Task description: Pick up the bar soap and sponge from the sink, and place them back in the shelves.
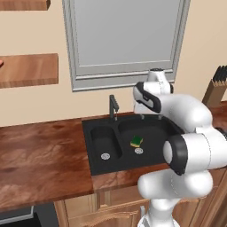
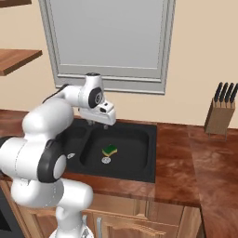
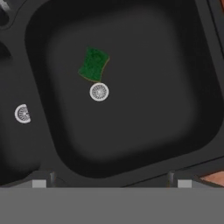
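The sponge (image 1: 136,141) (image 2: 109,150) (image 3: 93,64) lies green side up on the floor of the large bowl of the black sink (image 1: 99,128) (image 2: 146,158) (image 3: 48,39), just beside the round drain (image 3: 99,92). My gripper (image 1: 150,116) (image 2: 98,124) (image 3: 111,183) hangs open and empty over the bowl's back part, well above the sponge and pointing down. Brown wooden shelves (image 1: 31,70) (image 2: 14,59) hang on the wall to the left. A salmon-pink sliver, seemingly the bar soap (image 1: 1,63), rests on the lower shelf at the frame's edge.
A dark faucet (image 1: 113,106) stands behind the divider between the bowls. The small bowl (image 1: 104,144) lies left of the large one. A knife block (image 1: 216,86) (image 2: 221,116) stands on the wooden counter (image 1: 40,150) to the right. A window (image 2: 107,37) is behind the sink.
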